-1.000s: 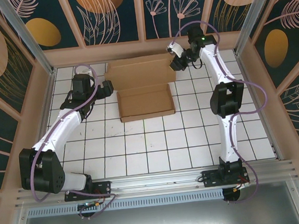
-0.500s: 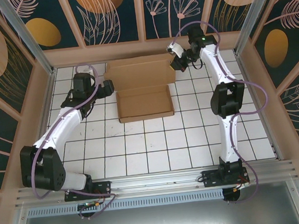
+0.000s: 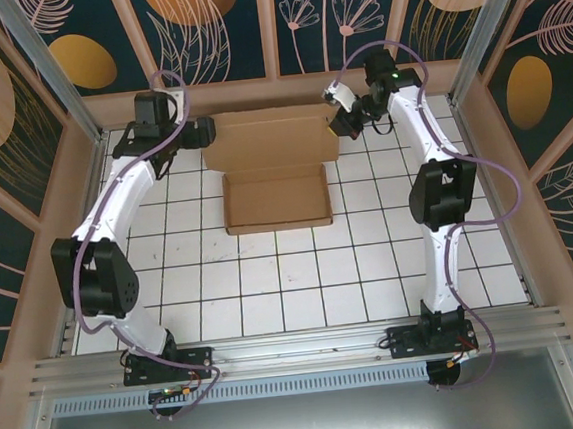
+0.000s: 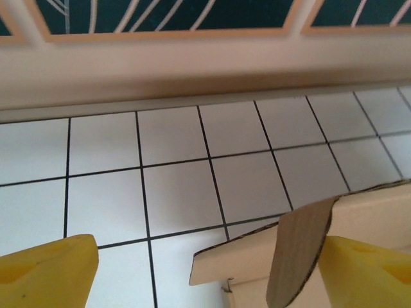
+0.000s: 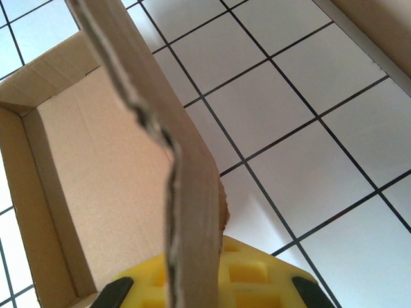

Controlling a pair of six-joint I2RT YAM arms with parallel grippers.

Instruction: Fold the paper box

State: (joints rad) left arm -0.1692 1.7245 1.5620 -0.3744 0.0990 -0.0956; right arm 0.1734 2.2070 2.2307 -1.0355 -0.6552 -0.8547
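Both arms stretch to the far side, elbows bent. The left gripper [image 3: 204,132] holds its yellow fingers [image 4: 51,269] spread wide. The right gripper [image 3: 339,127] is pinched tight on the paper box [image 3: 275,197] flap.

Brown corrugated paper box [image 3: 276,197], part-folded: shallow open tray w/ raised walls lies flat on tiled table [image 3: 273,286], far-centre; lid panel at far side tilted up, end flap bent.

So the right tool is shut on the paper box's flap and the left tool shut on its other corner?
No: the left tool is open at that paper box corner, per the left wrist view. The right tool is shut on the flap.
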